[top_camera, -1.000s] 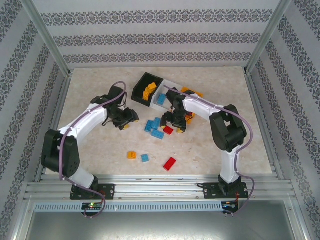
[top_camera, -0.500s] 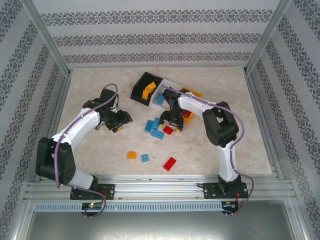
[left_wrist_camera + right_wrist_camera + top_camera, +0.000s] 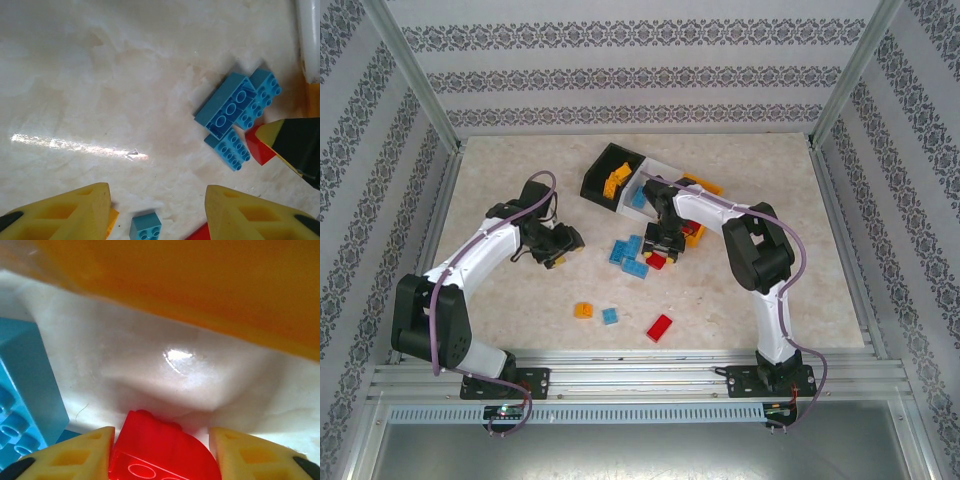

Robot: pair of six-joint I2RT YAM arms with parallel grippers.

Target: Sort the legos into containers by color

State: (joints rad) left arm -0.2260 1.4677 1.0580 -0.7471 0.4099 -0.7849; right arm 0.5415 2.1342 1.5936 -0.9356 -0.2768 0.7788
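Several legos lie mid-table: a blue cluster [image 3: 630, 252], a red lego [image 3: 656, 260], and nearer me an orange one [image 3: 583, 310], a small blue one [image 3: 610, 316] and a red one [image 3: 660, 327]. My right gripper [image 3: 661, 250] is down on the red lego [image 3: 160, 452], with a yellow finger pressed to each side of it. My left gripper [image 3: 560, 245] hangs open left of the cluster, nothing between its fingers [image 3: 75, 210]. The black container [image 3: 608, 172] with orange legos in it, the white one [image 3: 648, 190] and the orange one [image 3: 705, 188] stand in a row behind.
The orange container's wall [image 3: 200, 285] rises close in front of my right gripper, and a blue lego [image 3: 25, 385] lies just to its left. My right forearm [image 3: 705, 205] crosses over the white and orange containers. Metal frame posts edge the table.
My right gripper shifted a little left and closed its jaws around the red lego. My left arm pulled back left early on, then stayed still.
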